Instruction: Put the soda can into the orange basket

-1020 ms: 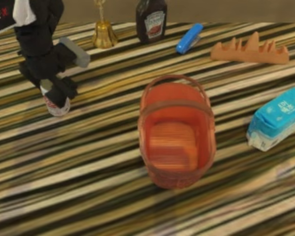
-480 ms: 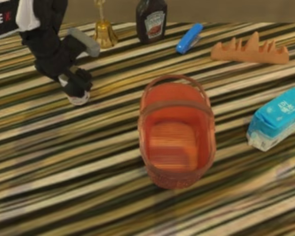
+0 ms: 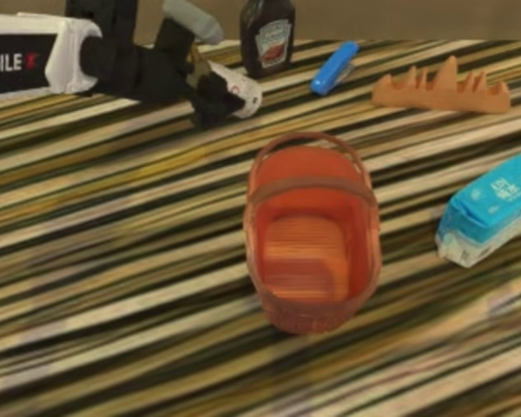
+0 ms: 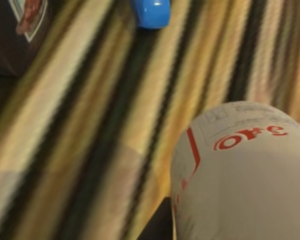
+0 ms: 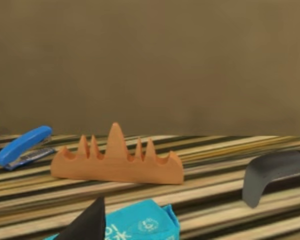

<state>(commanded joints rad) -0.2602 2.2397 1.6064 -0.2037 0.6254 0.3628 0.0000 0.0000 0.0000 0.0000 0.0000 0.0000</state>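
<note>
Item: soda can in carry, short of the orange basket.

Far left of the top view: left gripper [image 3: 215, 94], fingers closed around the soda can [image 3: 240, 89], which was held clear of the striped table [image 3: 113, 261] and lay tilted on its side near the far edge, beside the dark sauce bottle [image 3: 267, 35]. Centre: orange basket [image 3: 365, 261], upright and empty, hoop handle [image 3: 311, 186] across its middle. Blue stapler [image 3: 333, 67] and toothed rack [image 3: 441, 89] beyond. Right: blue packet [image 3: 491, 208]; right gripper [image 5: 185, 200] out of this view, fingers apart and empty. Step judged: transport. Next move would call for carrying the can over the basket, clear of the handle, then releasing.
</note>
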